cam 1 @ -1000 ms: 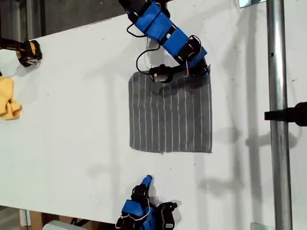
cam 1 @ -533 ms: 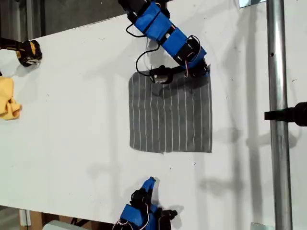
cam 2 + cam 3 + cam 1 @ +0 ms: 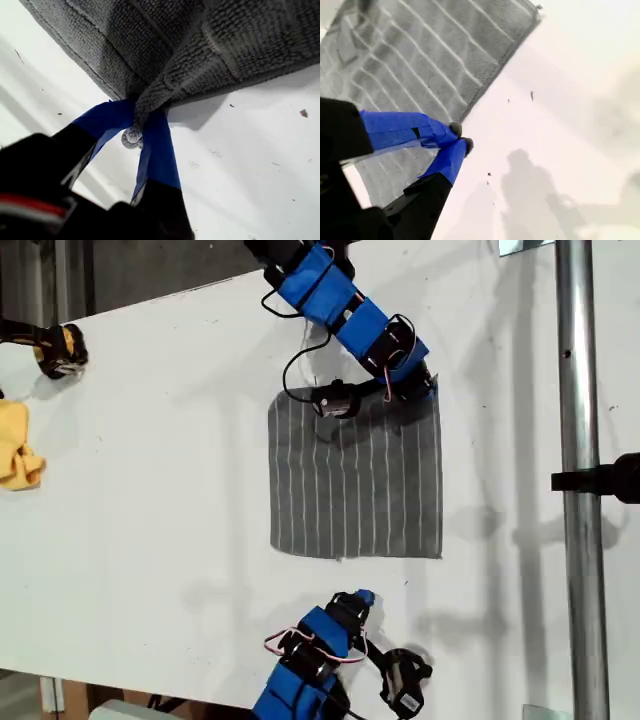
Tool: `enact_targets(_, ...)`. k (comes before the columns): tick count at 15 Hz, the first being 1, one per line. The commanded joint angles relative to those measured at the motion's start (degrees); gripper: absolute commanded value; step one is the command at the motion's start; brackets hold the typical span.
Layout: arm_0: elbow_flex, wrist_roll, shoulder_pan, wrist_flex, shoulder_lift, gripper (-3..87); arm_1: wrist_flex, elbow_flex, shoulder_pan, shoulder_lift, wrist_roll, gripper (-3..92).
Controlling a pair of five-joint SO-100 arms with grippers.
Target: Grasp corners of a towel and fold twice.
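My first pincer (image 3: pixel 142 132) is clamped on a towel (image 3: pixel 355 480) corner (image 3: pixel 150 102), hidden under its arm in the exterior view; my second pincer (image 3: pixel 460 140) has its tips together, empty, just beside the towel's edge.

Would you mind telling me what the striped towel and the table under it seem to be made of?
The towel looks like soft looped terry or microfibre: the first wrist view shows a nubby grey pile and a stitched hem, bunching where my first gripper pinches its corner. The table looks like a hard, smooth white board, perhaps laminate or painted wood; it has a matte finish with soft shadows and small dark specks.
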Motion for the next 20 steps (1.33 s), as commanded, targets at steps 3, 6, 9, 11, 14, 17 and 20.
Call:
enact_targets(3,-25.40,-2.11,0.35,5.63,-19.34,1.0,0.53,0.18,1.14,0.53,-0.44,-0.1)
enact_targets(6,-40.25,-4.48,-2.72,10.20,-30.15,2.8,0.53,0.09,0.53,0.62,-0.18,-0.1)
enact_targets(9,-40.43,-5.80,-3.52,5.45,-29.97,2.7,0.79,0.26,0.35,0.79,-0.44,-0.1)
enact_targets(11,-40.87,-3.96,-1.67,0.35,-30.76,1.4,0.79,1.14,0.53,1.76,-0.53,-0.1)
enact_targets(14,-40.08,-3.96,3.43,-1.41,-30.85,0.0,0.88,1.93,0.18,2.64,-0.26,-0.1)
enact_targets(17,-40.17,-4.39,5.98,-4.83,-33.93,-0.4,1.14,1.93,0.35,2.99,-0.35,-0.1)
enact_targets(20,-40.96,-1.41,4.13,-7.56,-37.35,1.0,1.14,1.76,0.35,2.81,-0.26,-0.1)
